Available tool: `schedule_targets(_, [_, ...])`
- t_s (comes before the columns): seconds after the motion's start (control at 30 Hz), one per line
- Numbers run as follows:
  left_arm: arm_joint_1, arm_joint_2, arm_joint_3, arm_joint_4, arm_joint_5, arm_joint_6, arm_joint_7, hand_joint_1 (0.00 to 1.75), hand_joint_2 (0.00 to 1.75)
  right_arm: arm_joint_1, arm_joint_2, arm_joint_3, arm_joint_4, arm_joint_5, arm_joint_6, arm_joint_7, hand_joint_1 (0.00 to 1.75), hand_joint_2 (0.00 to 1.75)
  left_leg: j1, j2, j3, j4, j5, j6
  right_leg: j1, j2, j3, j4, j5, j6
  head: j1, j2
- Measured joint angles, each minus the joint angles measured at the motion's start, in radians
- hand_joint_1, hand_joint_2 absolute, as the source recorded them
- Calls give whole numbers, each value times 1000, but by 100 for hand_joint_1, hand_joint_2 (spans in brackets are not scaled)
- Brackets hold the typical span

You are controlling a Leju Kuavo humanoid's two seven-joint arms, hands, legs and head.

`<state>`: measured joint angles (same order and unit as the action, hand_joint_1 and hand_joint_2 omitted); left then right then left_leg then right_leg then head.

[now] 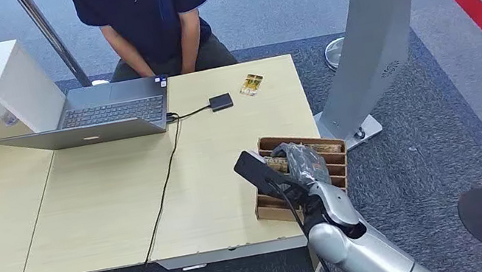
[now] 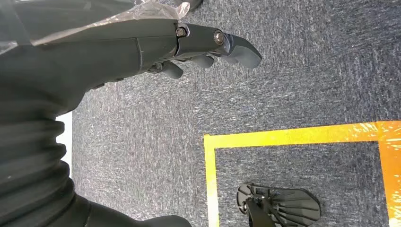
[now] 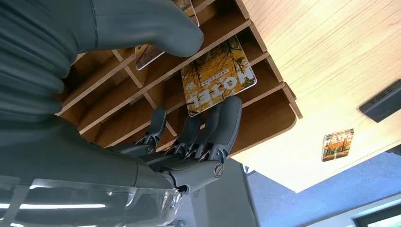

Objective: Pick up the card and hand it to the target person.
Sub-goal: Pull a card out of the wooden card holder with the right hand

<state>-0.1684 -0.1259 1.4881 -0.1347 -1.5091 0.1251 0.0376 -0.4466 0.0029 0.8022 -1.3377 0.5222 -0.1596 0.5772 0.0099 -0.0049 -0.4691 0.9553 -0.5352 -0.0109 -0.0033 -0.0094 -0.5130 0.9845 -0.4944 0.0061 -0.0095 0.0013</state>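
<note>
Right hand [image 3: 189, 142] sits over the wooden card rack [image 1: 332, 157] at lower centre of the head view, fingers apart and gripping nothing, reaching for the leaning hotel card [image 3: 217, 75], so my guess is it nudges the card flat or snags a divider.

Person [image 1: 150, 17] cropped at shoulders; box [image 1: 322, 148] partly behind right robot hand [image 1: 302, 162].

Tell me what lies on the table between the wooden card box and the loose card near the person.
Bare tabletop. In the head view nothing sits between the wooden card box and the loose card; the small dark adapter lies off to the side. The right wrist view shows the same bare stretch.
</note>
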Motion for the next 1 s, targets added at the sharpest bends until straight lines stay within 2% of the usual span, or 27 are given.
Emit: schedule_targets(1.0, [2, 0, 0, 0, 0, 0, -1, 0, 175, 2, -8, -6, -10, -17, -30, -4, 75, 175, 0, 0, -1, 0, 0, 0, 0, 0, -1, 0, 0, 0, 0, 0])
